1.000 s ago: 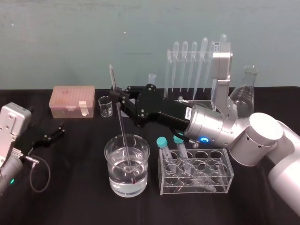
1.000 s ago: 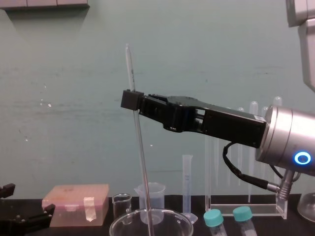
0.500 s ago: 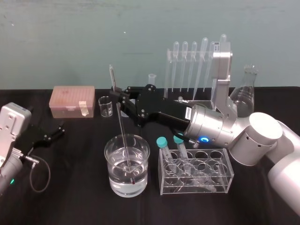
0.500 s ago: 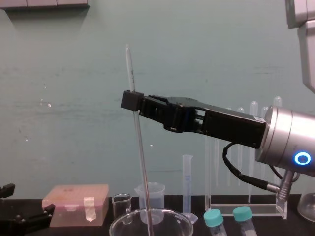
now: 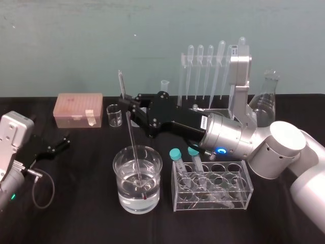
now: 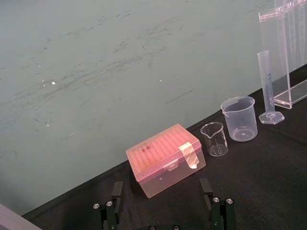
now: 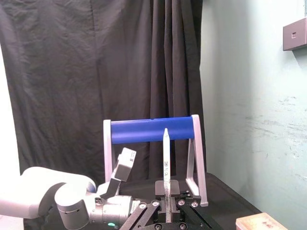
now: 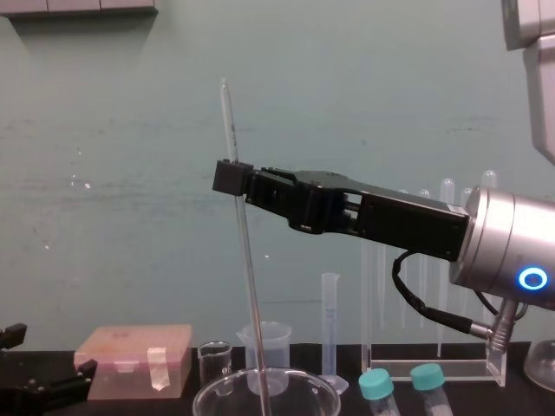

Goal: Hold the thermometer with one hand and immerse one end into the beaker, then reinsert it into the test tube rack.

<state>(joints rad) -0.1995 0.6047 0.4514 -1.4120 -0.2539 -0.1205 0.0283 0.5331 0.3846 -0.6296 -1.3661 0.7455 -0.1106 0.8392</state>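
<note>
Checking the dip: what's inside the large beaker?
Clear liquid and the red tip of the thermometer held by the right gripper; bottom contact unclear. Left gripper idles open.

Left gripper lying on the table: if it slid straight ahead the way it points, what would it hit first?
Probably the pink box: in the wrist view it sits straight ahead between the left gripper's open fingers, nearer than the small glass beaker. The right gripper holds the thermometer.

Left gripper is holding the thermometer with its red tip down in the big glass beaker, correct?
No. The right gripper holds the thermometer, red tip down in the beaker, as the head view shows; the left gripper sits parked and open off to the left.
</note>
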